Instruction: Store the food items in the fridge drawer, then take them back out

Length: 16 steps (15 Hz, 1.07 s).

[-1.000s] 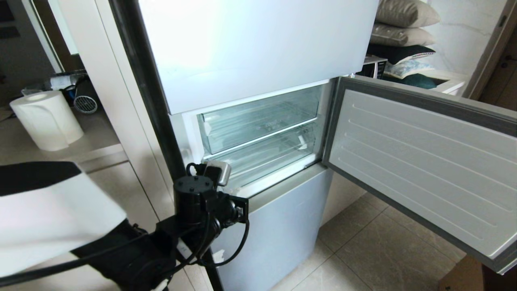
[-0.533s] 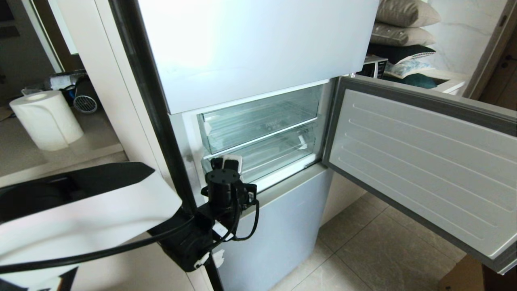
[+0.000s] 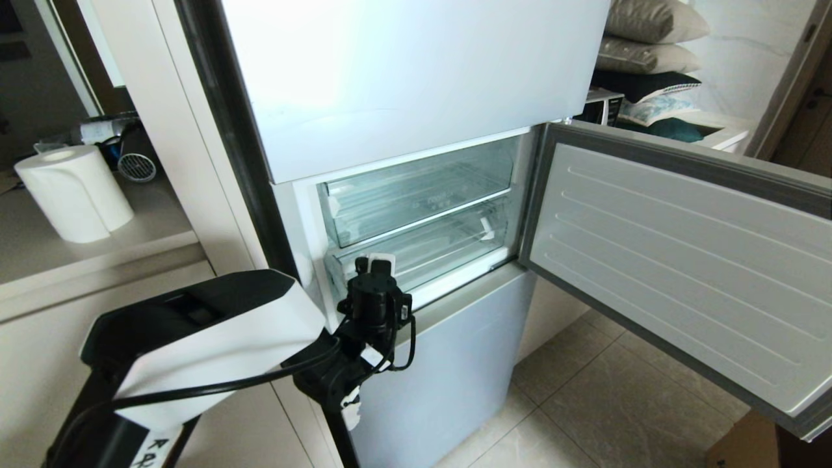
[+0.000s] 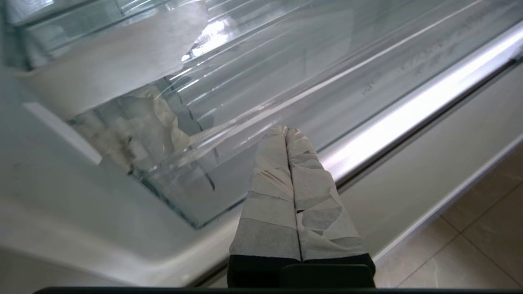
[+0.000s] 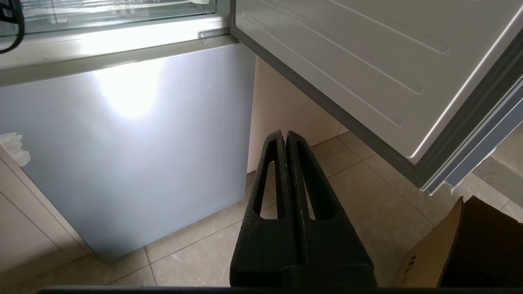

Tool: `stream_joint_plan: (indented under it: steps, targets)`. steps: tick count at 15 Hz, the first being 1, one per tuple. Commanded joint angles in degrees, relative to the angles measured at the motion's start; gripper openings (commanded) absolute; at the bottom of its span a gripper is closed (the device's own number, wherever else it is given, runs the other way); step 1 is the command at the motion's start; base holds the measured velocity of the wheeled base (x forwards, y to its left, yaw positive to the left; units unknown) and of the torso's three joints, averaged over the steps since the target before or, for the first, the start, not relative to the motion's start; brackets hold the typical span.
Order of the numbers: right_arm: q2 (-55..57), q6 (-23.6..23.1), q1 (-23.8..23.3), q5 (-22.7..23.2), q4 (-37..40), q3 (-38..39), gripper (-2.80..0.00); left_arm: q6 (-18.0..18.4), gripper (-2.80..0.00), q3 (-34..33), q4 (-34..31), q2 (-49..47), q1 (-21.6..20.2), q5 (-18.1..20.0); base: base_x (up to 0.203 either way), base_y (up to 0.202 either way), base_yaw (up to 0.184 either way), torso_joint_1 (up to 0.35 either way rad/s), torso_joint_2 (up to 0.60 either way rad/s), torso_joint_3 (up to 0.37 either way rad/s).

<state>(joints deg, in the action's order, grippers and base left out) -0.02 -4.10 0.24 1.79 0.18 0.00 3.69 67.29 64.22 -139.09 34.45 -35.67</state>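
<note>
The left hand [image 3: 376, 262] has risen to the fridge drawer [image 3: 429, 250], fingers pressed together, drawer lying crosswise.

Beige tiled floor [image 3: 604, 403], stacked pillows [image 3: 650, 39] (upper right), paper towel roll [image 3: 71, 192] on a pale counter [image 3: 97, 260]

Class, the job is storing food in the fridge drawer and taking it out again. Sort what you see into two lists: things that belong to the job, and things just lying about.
Belongs to the job:
fridge
fridge drawer
open fridge door
left tool, shut, at the drawer's front
wrapped whitish lump in the drawer

Just lying about:
paper roll
pillows
cardboard box
right tool, idle above the floor
</note>
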Motion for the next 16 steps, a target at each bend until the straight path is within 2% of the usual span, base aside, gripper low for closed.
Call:
stream_joint_plan:
  steps: [1,5,9,12,16]
  targets:
    - [-0.06,-0.03,0.02,0.06,-0.01,0.0,-2.8,0.08,-2.8,3.23,0.31,-2.39,-0.87,-0.17,0.0,0.0,0.0,0.0,0.0,0.0]
    - [-0.06,-0.03,0.02,0.05,-0.01,0.0,-2.8,0.13,-2.8,8.35,-0.81,-3.9,-2.88,-0.19,0.0,0.0,0.0,0.0,0.0,0.0]
    - [-0.06,-0.03,0.02,0.06,-0.01,0.0,-2.8,0.09,-2.8,9.12,-1.13,-3.76,-4.44,-0.24,0.0,0.0,0.0,0.0,0.0,0.0]
    - [-0.06,-0.03,0.02,-0.01,-0.01,0.0,-2.8,0.09,-2.8,6.49,-0.8,-1.67,-2.75,-0.27,0.0,0.0,0.0,0.0,0.0,0.0]
    - [-0.06,-0.03,0.02,0.06,-0.01,0.0,-2.8,-0.09,-2.8,-3.04,-0.2,5.48,2.8,-0.19,0.0,0.0,0.0,0.0,0.0,0.0]
